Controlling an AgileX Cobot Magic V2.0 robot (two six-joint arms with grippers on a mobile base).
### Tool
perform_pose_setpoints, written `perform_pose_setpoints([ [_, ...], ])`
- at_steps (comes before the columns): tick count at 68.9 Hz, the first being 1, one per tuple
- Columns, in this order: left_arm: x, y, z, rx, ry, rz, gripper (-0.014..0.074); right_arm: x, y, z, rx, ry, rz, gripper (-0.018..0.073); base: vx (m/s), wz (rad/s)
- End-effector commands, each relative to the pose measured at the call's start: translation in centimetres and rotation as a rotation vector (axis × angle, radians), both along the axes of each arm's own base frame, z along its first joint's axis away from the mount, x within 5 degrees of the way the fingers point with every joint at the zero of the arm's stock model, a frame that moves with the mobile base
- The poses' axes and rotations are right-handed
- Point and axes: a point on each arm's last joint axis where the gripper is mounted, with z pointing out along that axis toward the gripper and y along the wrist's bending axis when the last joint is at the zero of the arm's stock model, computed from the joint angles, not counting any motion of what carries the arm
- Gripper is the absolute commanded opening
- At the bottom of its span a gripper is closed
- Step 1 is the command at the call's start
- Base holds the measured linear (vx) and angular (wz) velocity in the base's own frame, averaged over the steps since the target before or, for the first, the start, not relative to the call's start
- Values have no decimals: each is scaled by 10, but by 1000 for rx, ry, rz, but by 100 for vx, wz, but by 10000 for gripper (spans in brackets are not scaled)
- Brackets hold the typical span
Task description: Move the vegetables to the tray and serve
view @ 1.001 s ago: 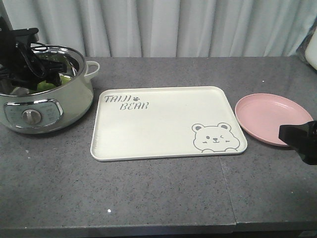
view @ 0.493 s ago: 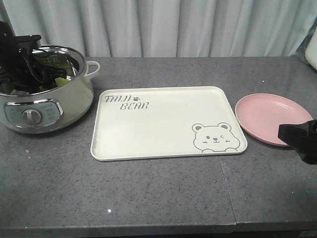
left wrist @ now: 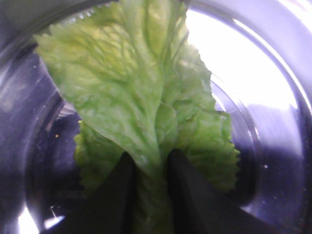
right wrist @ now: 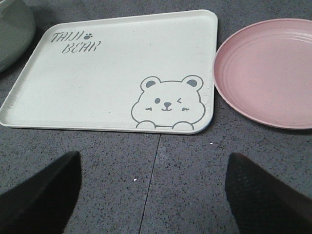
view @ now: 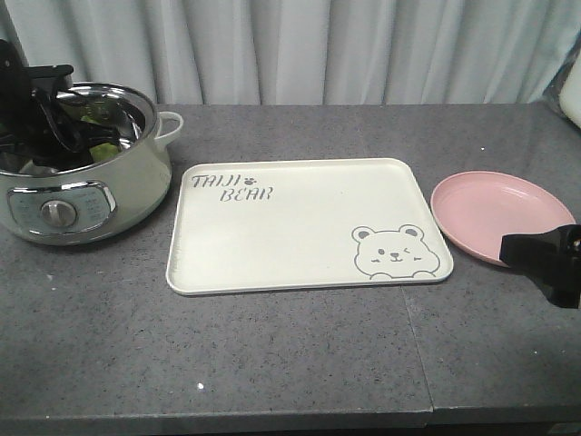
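Right gripper (right wrist: pixel 153 161) has edged left above the table (view: pixel 272 363) near the plate (view: pixel 490 213), jaws spread wide. Left gripper (left wrist: pixel 150 168) sits down inside the pot (view: pixel 100 195), clamped on the lettuce (left wrist: pixel 131 92) by its stem. Tray (view: pixel 300 218) lies between pot and plate

Soft, even light is falling on the grey speckled countertop (view: pixel 290 354). Glare is washing out the shiny steel pot wall (left wrist: pixel 253 63) behind the slightly blurred, bright green crinkled lettuce leaf (left wrist: pixel 131 97).
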Motion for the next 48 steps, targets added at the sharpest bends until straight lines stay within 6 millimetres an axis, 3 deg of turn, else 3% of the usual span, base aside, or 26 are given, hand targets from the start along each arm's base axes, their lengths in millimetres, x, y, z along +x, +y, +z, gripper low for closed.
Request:
perform_pose_setpoints([
  [1,-17,-9,53,-40,-111,-9,-7,2,-1,14,16,-75,-22,573,0,0],
  [31,-56,-9,138,-16,-353,-34,-7,3,-1,15,4,-84,-16,573,0,0],
  [48,-97,-27,187,-158,-441,-164,-7,13,2,19,9,-175,34,573,0,0],
])
